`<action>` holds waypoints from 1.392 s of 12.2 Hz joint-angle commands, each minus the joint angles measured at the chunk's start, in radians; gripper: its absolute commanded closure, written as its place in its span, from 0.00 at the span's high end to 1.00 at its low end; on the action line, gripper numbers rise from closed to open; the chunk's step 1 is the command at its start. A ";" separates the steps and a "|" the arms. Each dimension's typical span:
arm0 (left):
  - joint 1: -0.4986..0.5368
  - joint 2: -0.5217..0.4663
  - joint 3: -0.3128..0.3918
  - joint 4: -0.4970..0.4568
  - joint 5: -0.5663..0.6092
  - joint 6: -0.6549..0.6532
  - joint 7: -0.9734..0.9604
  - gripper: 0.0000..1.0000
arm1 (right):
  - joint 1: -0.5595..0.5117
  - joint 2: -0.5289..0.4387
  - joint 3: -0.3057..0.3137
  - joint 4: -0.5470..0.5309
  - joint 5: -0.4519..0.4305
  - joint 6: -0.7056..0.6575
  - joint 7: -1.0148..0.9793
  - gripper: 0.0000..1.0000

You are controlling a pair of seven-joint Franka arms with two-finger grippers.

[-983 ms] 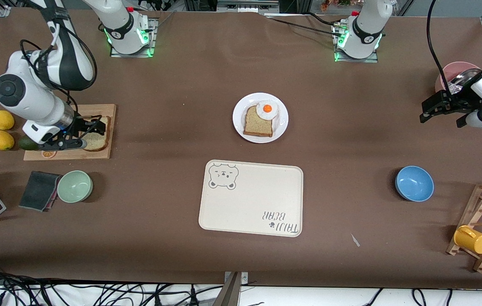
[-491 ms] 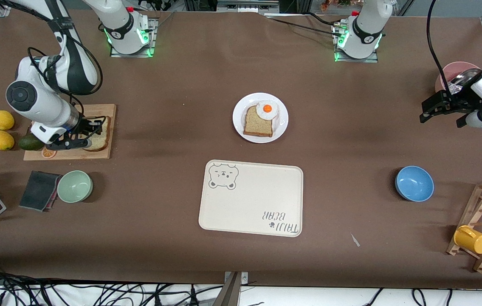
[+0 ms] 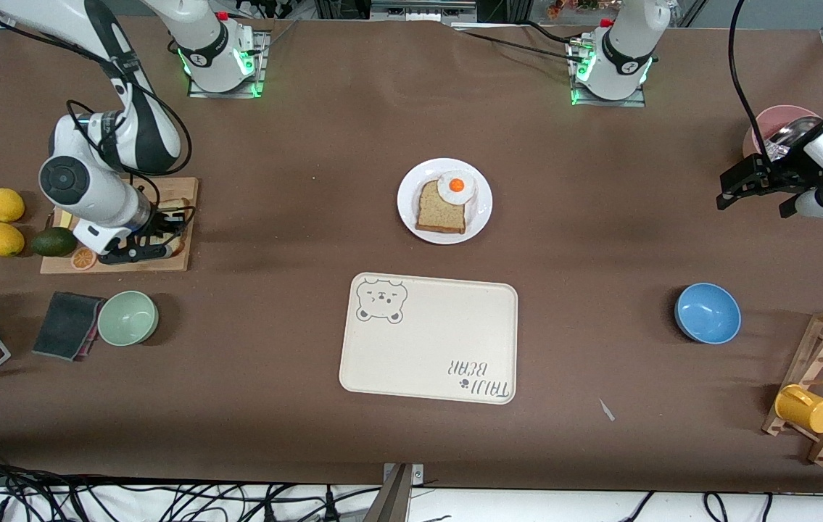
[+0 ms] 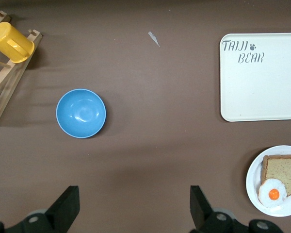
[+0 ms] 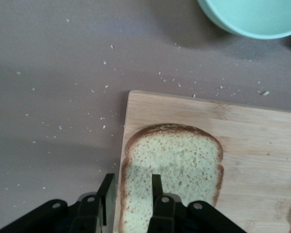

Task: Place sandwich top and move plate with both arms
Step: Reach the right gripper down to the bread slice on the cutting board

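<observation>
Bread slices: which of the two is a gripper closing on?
The sandwich top on the cutting board, the right gripper closing on it; the other lies on the plate.

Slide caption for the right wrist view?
Right tool closing on the sandwich top's crust edge over the wooden cutting board, green bowl nearby.

Front cam high, facing both bases; left wrist cam looks down, sharing plate (image 3: pixel 444 201) (image 4: pixel 276 180); right wrist cam close over cutting board (image 5: pixel 208 160).

Right pincer (image 5: pixel 128 194) low at the right arm's end of the worktop, fingers closing on the sandwich top (image 5: pixel 172 170). Left pincer (image 4: pixel 133 206) waits, fingers spread wide.
</observation>
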State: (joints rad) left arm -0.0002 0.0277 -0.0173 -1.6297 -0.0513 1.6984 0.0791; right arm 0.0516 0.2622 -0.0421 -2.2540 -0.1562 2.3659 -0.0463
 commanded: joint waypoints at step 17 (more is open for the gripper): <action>-0.006 0.014 0.002 0.031 0.019 -0.025 -0.012 1.00 | 0.016 0.064 -0.010 -0.048 -0.039 0.092 0.089 0.00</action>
State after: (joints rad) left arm -0.0002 0.0278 -0.0173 -1.6297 -0.0513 1.6984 0.0791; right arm 0.0685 0.3156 -0.0530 -2.2826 -0.1810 2.4339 0.0278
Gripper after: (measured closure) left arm 0.000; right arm 0.934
